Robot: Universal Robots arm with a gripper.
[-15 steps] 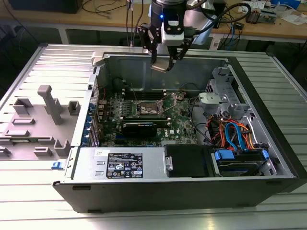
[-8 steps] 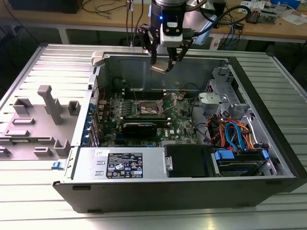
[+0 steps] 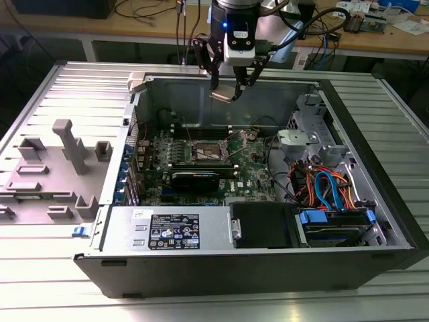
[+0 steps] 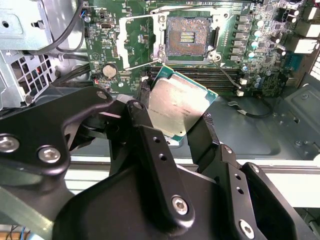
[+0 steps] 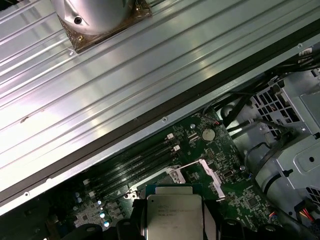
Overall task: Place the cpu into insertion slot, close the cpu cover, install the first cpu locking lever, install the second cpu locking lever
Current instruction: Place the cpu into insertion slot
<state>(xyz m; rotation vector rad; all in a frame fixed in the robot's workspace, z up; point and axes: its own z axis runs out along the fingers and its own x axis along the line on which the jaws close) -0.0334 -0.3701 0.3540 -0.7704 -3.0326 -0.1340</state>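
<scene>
Cpu (image 4: pixel 180 107), a small flat square chip with a silvery-grey metal top and a thin green border, is pinched by two opposite edges between the black fingers of the gripper (image 4: pixel 175 114), which are closed against its sides. In the second wrist view it is held tilted in the air, above the green motherboard (image 4: pixel 252 62) and apart from the insertion slot (image 4: pixel 187 37), a square dark socket with a silvery metal rim that lies uncovered. The cpu cover (image 4: pixel 122 45), a thin silvery metal frame, is seen raised just beside the socket. In the exterior view the chip is carried near the back wall of the open grey computer case (image 3: pixel 375 201).

The chip is judged light, thin and stiff. Its smooth metal top is probably slippery, and its underside contacts are probably fragile. It is therefore best gripped by the edges, as it is now, and kept level, since the socket's contacts are likely easy to bend.
</scene>
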